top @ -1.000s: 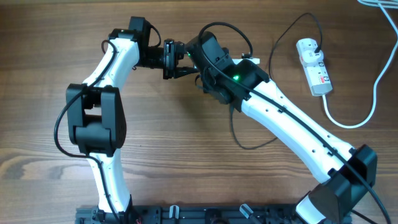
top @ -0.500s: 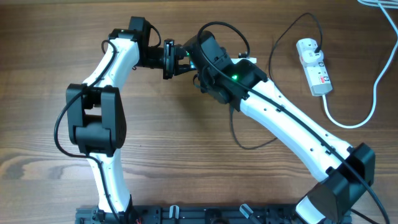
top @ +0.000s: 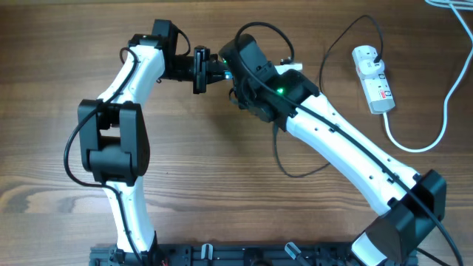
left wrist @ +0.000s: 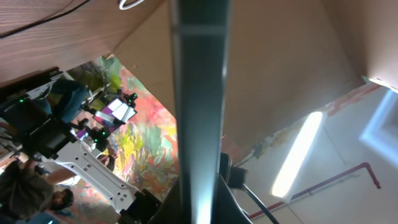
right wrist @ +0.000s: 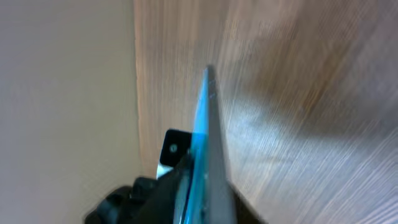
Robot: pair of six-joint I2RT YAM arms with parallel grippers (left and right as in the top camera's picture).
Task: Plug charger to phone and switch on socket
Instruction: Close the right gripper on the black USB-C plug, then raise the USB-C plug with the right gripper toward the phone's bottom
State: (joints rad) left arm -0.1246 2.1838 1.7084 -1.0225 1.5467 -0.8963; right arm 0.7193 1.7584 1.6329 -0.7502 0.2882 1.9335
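The phone shows edge-on in both wrist views: a grey slab in the left wrist view (left wrist: 199, 93), and a thin edge with a cyan screen in the right wrist view (right wrist: 208, 124). My left gripper (top: 209, 70) (left wrist: 199, 205) and my right gripper (top: 225, 70) (right wrist: 202, 193) meet at the back middle of the table, the right one opening and the left one shut on the phone, which is hidden from overhead. The charger cable (top: 324, 70) runs from the socket (top: 373, 77) under my right arm. A small black plug with a thin cable (left wrist: 231, 176) sits beside the phone; I cannot tell if it is inserted.
The socket's thick white lead (top: 436, 137) loops at the right edge. The black cable (top: 295, 171) loops on the table under my right arm. A small white piece (top: 294, 68) lies beside my right wrist.
The right gripper shifted slightly to the left, staying close to the left gripper. The socket and cables have not moved.
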